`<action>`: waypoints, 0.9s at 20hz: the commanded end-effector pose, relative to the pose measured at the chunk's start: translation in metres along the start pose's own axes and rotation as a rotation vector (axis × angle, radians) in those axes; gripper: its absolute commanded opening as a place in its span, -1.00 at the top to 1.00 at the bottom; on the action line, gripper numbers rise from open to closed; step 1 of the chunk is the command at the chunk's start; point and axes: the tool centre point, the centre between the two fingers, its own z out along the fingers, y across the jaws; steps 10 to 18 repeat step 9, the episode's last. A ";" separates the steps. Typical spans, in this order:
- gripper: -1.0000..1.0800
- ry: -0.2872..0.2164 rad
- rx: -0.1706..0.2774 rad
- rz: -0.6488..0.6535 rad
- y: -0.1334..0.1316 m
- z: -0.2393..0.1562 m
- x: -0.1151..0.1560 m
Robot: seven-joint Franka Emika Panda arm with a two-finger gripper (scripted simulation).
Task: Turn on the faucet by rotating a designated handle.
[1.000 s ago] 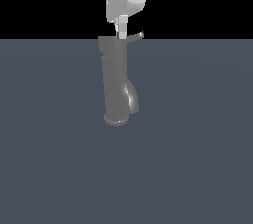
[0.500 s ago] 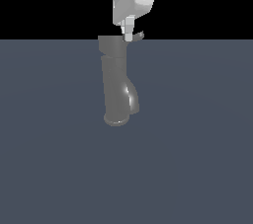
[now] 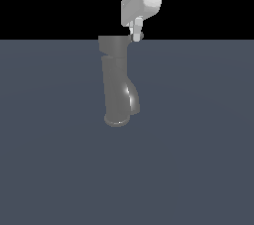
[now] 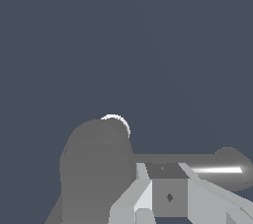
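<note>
Gripper (image 3: 136, 34) right of faucet (image 3: 117, 87) cap, at handle (image 4: 197, 165); jaws' state unclear. Faucet upright on worktop (image 3: 198, 144).

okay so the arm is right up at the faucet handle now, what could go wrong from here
1. The tool meets the handle close to the faucet cap rather than its far end, so it may turn poorly or slip off.
2. The tool hides the handle in the exterior view, so contact is hard to confirm there.
3. Pushing left could hit the cap instead.
</note>
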 end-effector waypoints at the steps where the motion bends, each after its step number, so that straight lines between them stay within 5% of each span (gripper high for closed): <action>1: 1.00 0.012 0.067 0.012 -0.032 -0.007 0.014; 18: 1.00 0.017 0.073 0.035 -0.048 -0.009 0.033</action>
